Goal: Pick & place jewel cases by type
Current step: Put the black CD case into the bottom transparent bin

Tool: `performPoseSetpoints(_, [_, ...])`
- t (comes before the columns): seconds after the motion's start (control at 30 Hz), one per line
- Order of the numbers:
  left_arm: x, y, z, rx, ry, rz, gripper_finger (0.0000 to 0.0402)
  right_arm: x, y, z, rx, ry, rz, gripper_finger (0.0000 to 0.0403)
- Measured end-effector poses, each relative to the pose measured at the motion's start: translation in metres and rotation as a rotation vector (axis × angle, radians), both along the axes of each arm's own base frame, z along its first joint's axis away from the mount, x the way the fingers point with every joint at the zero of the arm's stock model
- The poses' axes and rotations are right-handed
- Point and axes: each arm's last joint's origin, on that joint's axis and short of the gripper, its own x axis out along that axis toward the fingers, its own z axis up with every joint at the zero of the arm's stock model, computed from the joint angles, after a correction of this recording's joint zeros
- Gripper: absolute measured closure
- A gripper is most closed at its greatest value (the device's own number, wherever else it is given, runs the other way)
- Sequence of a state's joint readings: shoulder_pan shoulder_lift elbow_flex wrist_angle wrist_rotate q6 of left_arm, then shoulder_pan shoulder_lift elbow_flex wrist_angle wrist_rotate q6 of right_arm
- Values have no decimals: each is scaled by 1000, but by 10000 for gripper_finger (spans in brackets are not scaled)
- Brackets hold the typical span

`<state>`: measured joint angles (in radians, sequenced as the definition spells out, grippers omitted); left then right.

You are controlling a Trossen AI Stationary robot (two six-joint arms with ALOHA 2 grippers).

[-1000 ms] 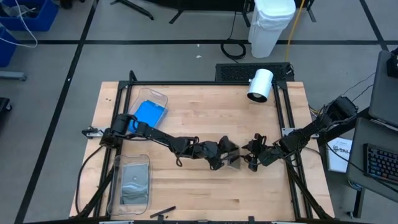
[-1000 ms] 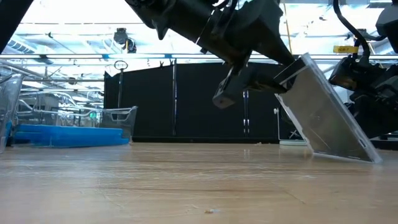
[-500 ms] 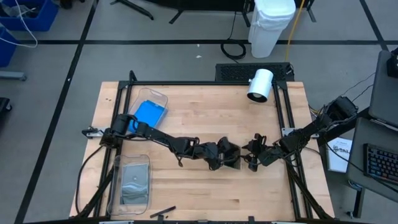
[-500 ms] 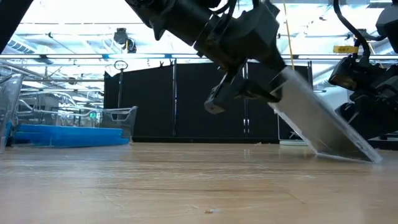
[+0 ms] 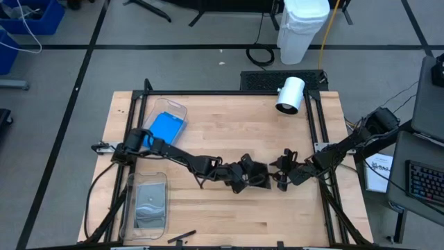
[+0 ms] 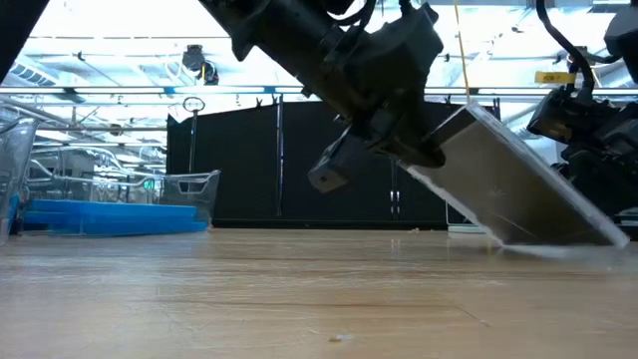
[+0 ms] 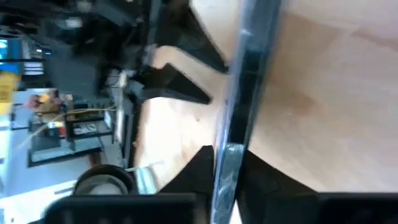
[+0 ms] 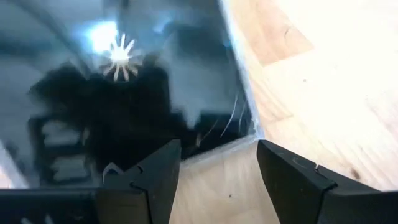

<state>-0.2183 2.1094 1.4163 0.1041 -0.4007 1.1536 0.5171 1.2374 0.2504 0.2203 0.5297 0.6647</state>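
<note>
Seemingly most of the sorting is done: blue cases (image 5: 167,126) are lying in the far bin (image 5: 179,108) on the table's left side, and grey cases (image 5: 150,205) are resting in the near bin (image 5: 129,208), though how many each stack is holding cannot be counted from here. One clear case (image 6: 513,187) is remaining out on the table (image 5: 222,111), right of centre. The left gripper (image 5: 258,177) is clamping it along its upper edge (the left wrist view is showing the case edge-on between the dark fingers (image 7: 193,171)), tilting it with its lower edge near or on the wood. The right gripper (image 5: 281,176) is waiting just beside it, fingers (image 8: 292,180) spread apart and holding nothing.
</note>
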Motion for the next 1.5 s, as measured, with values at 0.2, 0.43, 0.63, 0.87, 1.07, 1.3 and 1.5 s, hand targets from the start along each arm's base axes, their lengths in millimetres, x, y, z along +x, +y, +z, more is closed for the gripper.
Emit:
performPoseSetpoints(0.2, [-6, -2, -6, -162, 45, 111, 368, 0, 0, 1, -2, -11, -6, 193])
performPoseSetpoints(0.43, [-15, -8, -13, -458, 62, 364, 364, -2, -1, 12, 12, -51, 16, 193])
performPoseSetpoints(0.63, [-18, -12, -17, -738, 51, 534, 366, -8, -7, 32, -66, -151, 7, 193])
performPoseSetpoints(0.87, [-18, -14, -19, -961, 90, 594, 356, -13, -15, 43, -180, -259, -176, 193])
performPoseSetpoints(1.07, [-20, -22, -27, -1051, 77, 462, 369, -23, -21, 26, -147, -236, -222, 193])
performPoseSetpoints(1.3, [-33, -22, -47, -1165, -11, 311, 369, -40, -31, -2, -71, -219, -316, 193])
performPoseSetpoints(1.5, [-43, -19, -57, -1201, -81, 265, 369, -37, -31, 2, -12, -298, -365, 193])
